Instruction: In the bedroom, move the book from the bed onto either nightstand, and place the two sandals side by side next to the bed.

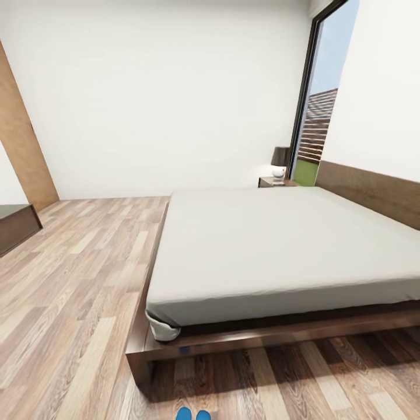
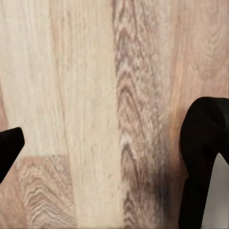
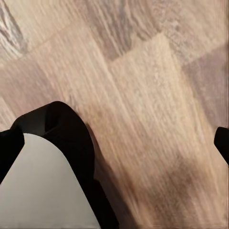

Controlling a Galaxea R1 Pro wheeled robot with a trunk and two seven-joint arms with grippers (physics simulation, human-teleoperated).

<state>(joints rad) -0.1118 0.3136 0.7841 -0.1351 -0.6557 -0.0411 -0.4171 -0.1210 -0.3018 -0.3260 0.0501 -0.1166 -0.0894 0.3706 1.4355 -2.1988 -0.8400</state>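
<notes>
- The bed (image 1: 280, 251) fills the head view from the centre out to 3 o'clock, its pale mattress bare as far as I can see; the book is nowhere on the visible part
- One nightstand (image 1: 273, 181) stands past the far corner of the bed at about 1 o'clock, with a small lamp (image 1: 280, 158) on it
- The two sandals (image 1: 193, 415) sit at 6 o'clock, blue tips side by side on the floor (image 1: 76, 280), near the foot of the bed frame
- Judging from that, the sandal part looks done or close to it; the book part cannot be confirmed either way
- Left gripper (image 2: 102, 157): fingers spread wide over bare planks, holding nothing
- Right gripper (image 3: 119, 143): fingers likewise apart and empty above the floor
</notes>
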